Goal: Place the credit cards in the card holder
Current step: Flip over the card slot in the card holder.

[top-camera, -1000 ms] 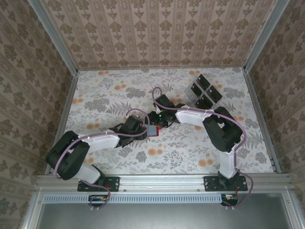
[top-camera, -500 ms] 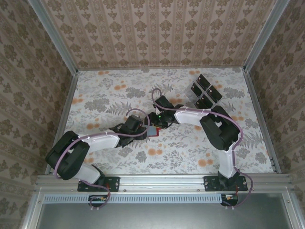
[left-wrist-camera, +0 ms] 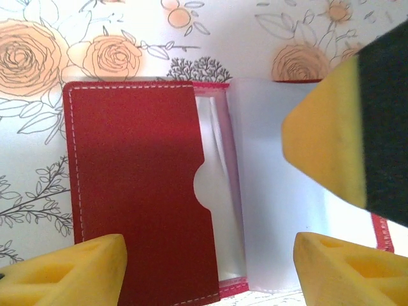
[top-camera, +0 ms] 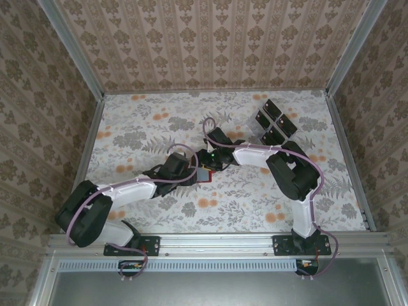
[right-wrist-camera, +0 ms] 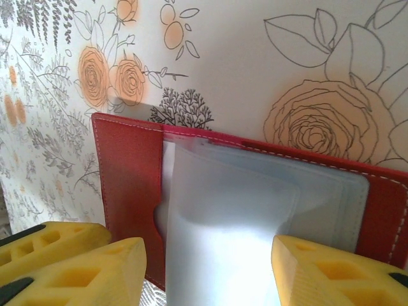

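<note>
The wallet [top-camera: 203, 174] lies open and flat on the flowered table [top-camera: 140, 127], near its middle, between the two arms. The left gripper [left-wrist-camera: 207, 274] hangs over it with its jaws apart, one finger at each side of the near edge and nothing clamped between them. The right gripper [right-wrist-camera: 207, 271] comes in from the far right, also with jaws apart, straddling the clear plastic sleeve [right-wrist-camera: 223, 217] inside the wallet. It holds no card.

The cards [top-camera: 285, 126] lie together at the far right of the table, well apart from the wallet.

Each card looks thin, stiff, light and smooth, so it will likely slide when pushed and be hard to lift off a flat surface. Pinching it across its short edges, or tipping one edge up first, seems the best hold.

The wallet is soft and light. Its red pocket [left-wrist-camera: 137, 191] and sleeves are floppy and may shift or fold shut, so one gripper should probably press a cover down while the other slides a card in.
</note>
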